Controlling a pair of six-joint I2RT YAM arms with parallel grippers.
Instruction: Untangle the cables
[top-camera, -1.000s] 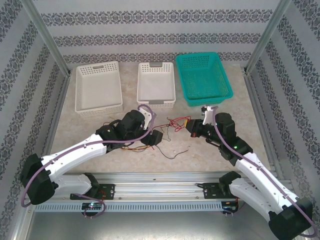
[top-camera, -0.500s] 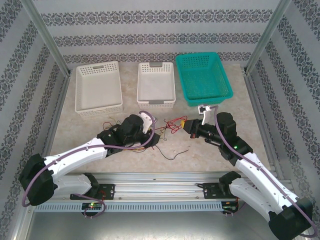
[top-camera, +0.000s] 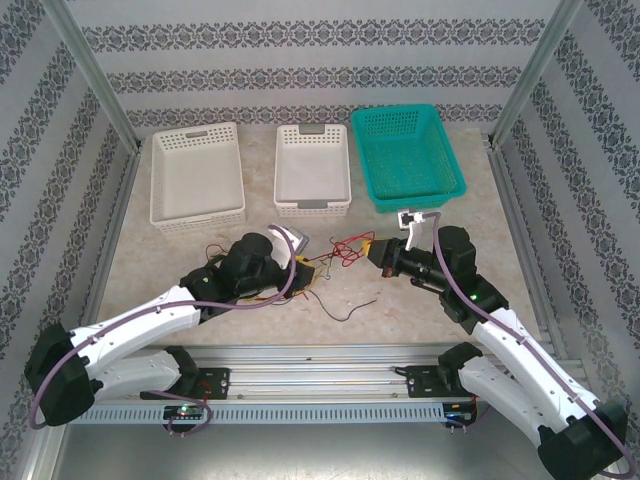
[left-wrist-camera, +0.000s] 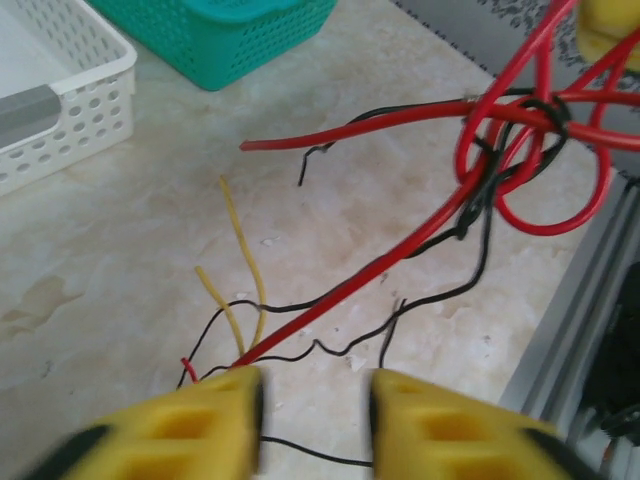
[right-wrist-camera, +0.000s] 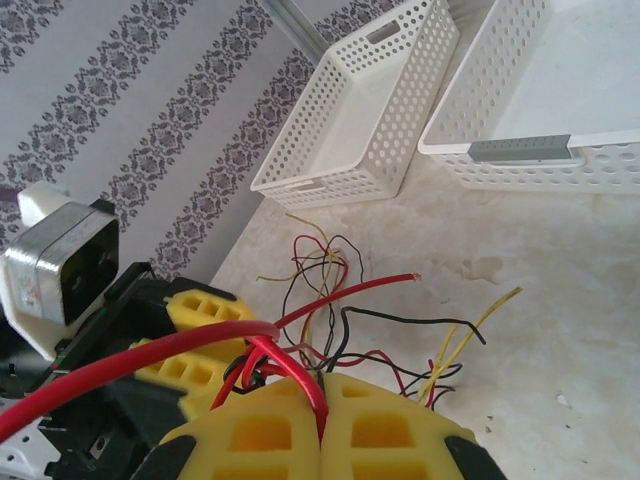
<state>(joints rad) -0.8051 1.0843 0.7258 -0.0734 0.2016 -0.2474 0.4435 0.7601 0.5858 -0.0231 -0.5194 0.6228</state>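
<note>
Top external: item is cables (top-camera: 343, 247), thin red/yellow/black strands, on table (top-camera: 420, 300) in front of two white baskets (top-camera: 197, 178) and teal basket (top-camera: 405, 155). Bundle strung betw. left gripper (top-camera: 306, 268) and right gripper (top-camera: 372, 250); one loose black strand (top-camera: 350, 307) lies apart, nearer the arm bases. Right wrist: right gripper fingers pressed together, no gap, pinching red strand (right-wrist-camera: 200, 338) where it loops into the tangle just above the pads; yellow and black ends fan out over the table beyond. Left wrist: left gripper jaws stand apart w/ moderate gap, nothing clamped. Red strand's lower end sits at inner edge of one pad (left-wrist-camera: 215, 420), touching or just beside, cannot tell which; a thin black wire crosses the gap low down. The knot (left-wrist-camera: 520, 135), red loops w/ black wound round, lies up and to the right of the left fingers, i.e. toward right gripper. Long axis: red strand runs straight on a diagonal from left pads to knot; overhead, roughly side to side across table. Nearer arm: right, holding close by the knot; left sits at the far end. Judgement: next move likely needs left gripper to close on red strand and draw away from right along that axis. Risk: knot tightens rather than loosens.
</note>
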